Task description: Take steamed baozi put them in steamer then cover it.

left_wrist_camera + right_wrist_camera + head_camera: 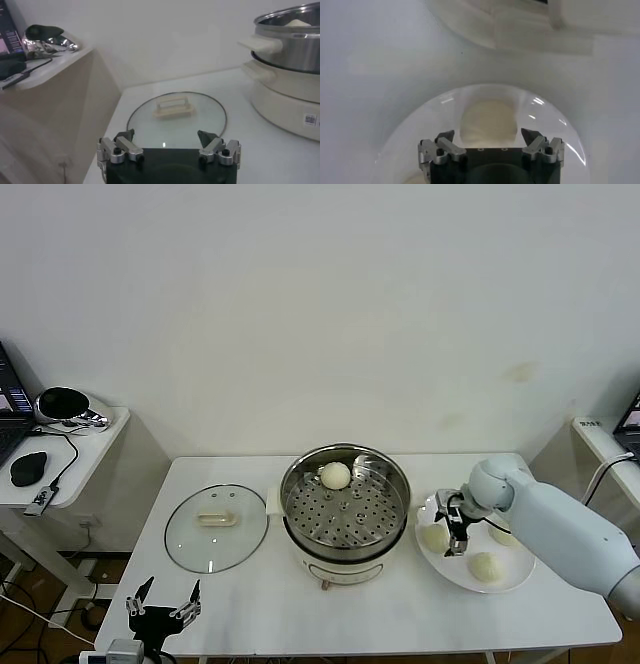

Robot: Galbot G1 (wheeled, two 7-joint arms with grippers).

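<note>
The steel steamer (345,514) stands mid-table with one steamed baozi (335,475) on its perforated tray. Three more baozi lie on a white plate (520,571) to the right: one at the near left (434,537), one at the front (484,565), one partly behind my arm (503,532). My right gripper (457,529) hovers open over the plate. In the right wrist view a baozi (487,122) sits just beyond its spread tips (487,135), untouched. The glass cover (216,527) lies flat left of the steamer. My left gripper (163,609) is parked open near the table's front-left corner, facing the cover (175,117).
A side table (85,454) with a mouse, cables and a shiny object stands at the far left. The steamer's handle and white base (285,95) rise close to the cover's right side. A desk edge (600,439) shows at the far right.
</note>
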